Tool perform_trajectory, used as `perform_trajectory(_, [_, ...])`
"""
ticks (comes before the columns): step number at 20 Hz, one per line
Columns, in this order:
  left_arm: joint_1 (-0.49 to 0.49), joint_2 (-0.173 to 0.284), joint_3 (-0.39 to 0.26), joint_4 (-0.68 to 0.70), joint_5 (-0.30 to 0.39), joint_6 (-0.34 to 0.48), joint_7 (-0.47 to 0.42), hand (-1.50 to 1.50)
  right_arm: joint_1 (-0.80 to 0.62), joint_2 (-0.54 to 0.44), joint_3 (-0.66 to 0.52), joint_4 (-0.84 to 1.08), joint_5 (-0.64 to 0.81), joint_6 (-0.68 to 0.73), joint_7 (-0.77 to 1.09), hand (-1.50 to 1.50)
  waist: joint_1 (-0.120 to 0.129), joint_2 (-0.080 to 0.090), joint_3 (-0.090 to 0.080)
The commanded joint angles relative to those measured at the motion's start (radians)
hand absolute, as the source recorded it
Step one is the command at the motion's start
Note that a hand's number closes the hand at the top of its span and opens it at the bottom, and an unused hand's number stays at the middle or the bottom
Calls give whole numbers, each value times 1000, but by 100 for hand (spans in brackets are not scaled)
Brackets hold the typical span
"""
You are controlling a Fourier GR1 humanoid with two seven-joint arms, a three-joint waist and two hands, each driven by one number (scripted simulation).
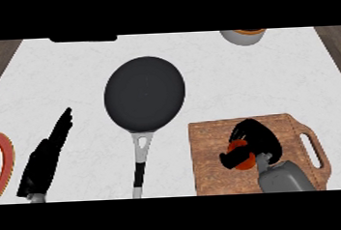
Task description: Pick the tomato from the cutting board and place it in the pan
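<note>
Right hand [254,138] around tomato [239,150] (on board [211,158])

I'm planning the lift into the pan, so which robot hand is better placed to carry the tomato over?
The right robot hand: it is already curled round the tomato on the cutting board. The left robot hand lies open, farther off across the pan.

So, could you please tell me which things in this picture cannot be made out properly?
- Tomato, head view: mostly hidden under the right robot hand curled round it.
- Plate: cut off by the left edge.
- Cup: cut off by the top edge.
- Dark object at the top: only a strip shows.
</note>
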Motion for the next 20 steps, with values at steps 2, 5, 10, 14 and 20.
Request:
perform_trajectory(2, [-24,-25,-20,12,-24,12,-1,0,-184,-147,13,152,-26,211,-206,150,13,5,1])
perform_trajectory(5, [-13,-23,-19,17,-30,2,8,0,-240,-228,-3,225,46,167,-350,150,-7,0,0])
perform_trajectory(10, [11,7,24,-18,1,-18,5,0,-283,-221,8,155,192,-116,-454,150,-7,-5,1])
perform_trajectory(14, [4,-14,7,-11,-14,-4,6,0,-381,-211,-4,89,257,-285,-547,150,-1,-3,2])
perform_trajectory(20, [-1,-27,19,20,-28,-12,-20,0,-535,-92,1,163,273,-297,-596,150,-7,-3,0])
